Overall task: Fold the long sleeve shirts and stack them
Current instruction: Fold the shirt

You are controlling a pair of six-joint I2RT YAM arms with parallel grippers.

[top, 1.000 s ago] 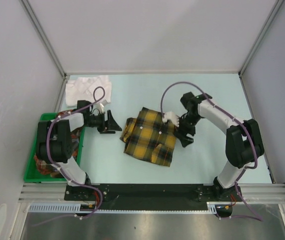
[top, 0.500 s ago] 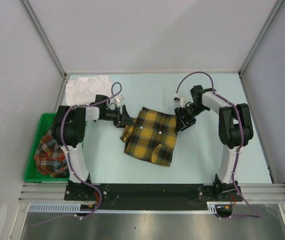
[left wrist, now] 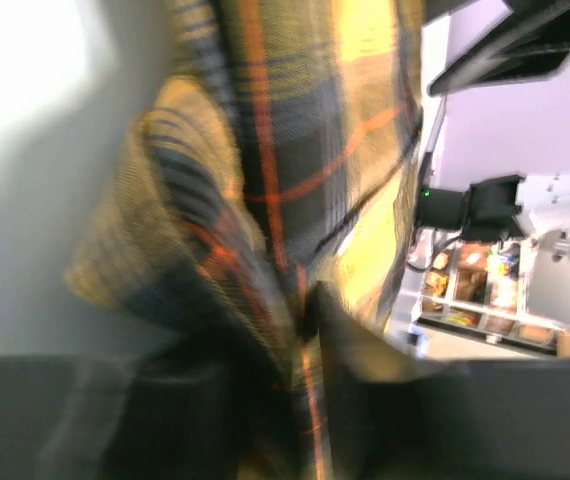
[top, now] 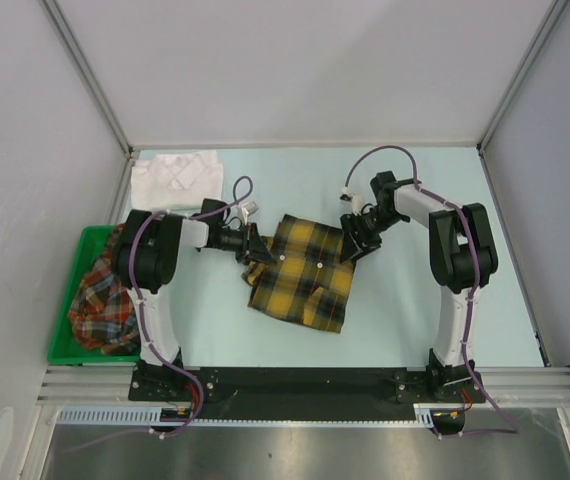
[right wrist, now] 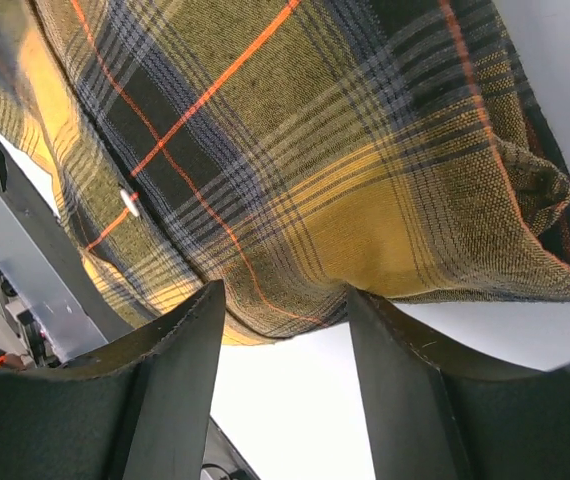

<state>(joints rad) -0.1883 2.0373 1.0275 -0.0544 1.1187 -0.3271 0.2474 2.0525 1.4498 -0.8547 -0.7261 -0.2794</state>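
Counter: pale blue-green counter (top: 295, 180) inside grey walls, both arm bases at its near edge.
Left arm: upper link stands up from the base, elbow bent sharply, forearm lying low and level toward the middle of the counter.
Left claw (top: 252, 250): against the collar-side edge of the yellow-and-black plaid shirt (top: 303, 275). The wrist view is blurred; bunched cloth (left wrist: 265, 180) runs down toward the gap between the dark fingers, but whether they pinch it cannot be told.
Right arm: elbow high, forearm angled inward and away from the base, wrist turned down toward the shirt.
Right claw (top: 350, 240): at the shirt's far corner opposite the left claw, partly spread. Its fingers (right wrist: 180, 340) stand apart with bare counter between them, and the shirt's edge (right wrist: 295, 150) lies just past the fingertips.
Yellow plaid shirt: folded flat, spanning between the two claws and reaching nearward from them.
White shirt (top: 175, 178): behind the left claw, toward the far corner, well apart.
Red-orange plaid shirt (top: 100, 300): heaped in the green bin (top: 65, 352), outboard of the left arm.
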